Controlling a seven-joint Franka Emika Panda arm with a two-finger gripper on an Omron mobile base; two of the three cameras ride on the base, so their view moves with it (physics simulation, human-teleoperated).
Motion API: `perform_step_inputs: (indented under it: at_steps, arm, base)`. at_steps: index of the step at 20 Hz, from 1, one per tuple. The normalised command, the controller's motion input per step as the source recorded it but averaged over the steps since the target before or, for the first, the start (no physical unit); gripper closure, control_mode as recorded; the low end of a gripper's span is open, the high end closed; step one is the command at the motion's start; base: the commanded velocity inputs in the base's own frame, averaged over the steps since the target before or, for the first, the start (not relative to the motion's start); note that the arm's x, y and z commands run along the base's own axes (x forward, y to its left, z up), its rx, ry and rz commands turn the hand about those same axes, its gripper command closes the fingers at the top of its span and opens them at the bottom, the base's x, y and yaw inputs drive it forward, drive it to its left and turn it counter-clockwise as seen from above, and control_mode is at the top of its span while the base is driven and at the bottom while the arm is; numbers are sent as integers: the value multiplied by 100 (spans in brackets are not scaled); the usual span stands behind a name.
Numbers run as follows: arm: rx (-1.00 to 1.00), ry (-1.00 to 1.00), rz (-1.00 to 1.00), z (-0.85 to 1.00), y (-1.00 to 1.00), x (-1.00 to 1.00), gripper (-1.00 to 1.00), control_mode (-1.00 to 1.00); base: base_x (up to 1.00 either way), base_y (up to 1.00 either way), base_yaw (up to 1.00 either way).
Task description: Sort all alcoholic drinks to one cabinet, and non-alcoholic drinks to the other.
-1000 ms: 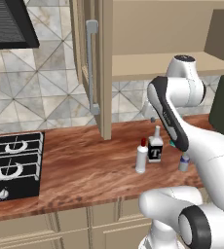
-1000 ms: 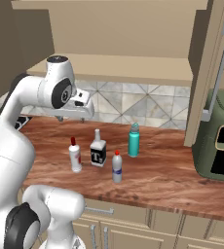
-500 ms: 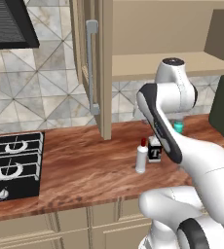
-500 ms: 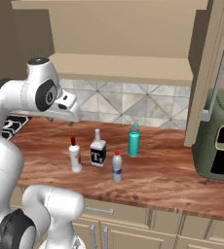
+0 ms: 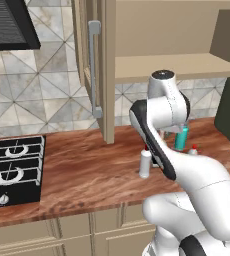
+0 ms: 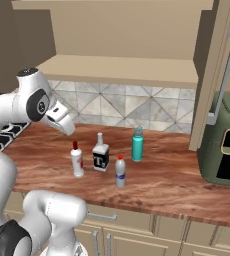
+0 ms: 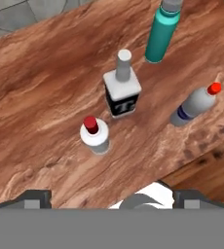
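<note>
Right base view, left to right on the wooden counter (image 6: 177,175): slender white bottle (image 6: 77,160) with dark red cap, squarish long-necked bottle (image 6: 101,154) with "T" label just beside it, small clear bottle (image 6: 120,171) with red cap and blue label nearer the front edge, teal bottle (image 6: 137,144) further back; all upright, none touching. Open tan cabinets above: one shelf (image 6: 122,70) over the bottles, bar-handled door (image 6: 214,80) at right, next to a green appliance (image 6: 224,147). Gripper (image 7: 111,197) sits above the bottles, jaws wide apart, holding nothing.
</note>
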Motion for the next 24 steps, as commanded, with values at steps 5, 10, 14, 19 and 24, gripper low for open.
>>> perform_step_inputs:
  at_steps: [5, 10, 14, 19, 24]
  arm:
    - [-2, 0, -28, -35, 11, 6, -100, -100]
    - [-1, 0, -26, -31, 9, 17, -100, -100]
    - [0, -1, -23, -31, 0, 24, -100, -100]
    - [0, -1, -19, -26, 2, 29, -100, -100]
    - [-1, -2, -17, -25, 14, 27, -100, -100]
  base:
    - [0, 0, 0]
    - [0, 0, 0]
    - [0, 0, 0]
    - [0, 0, 0]
    - [0, 0, 0]
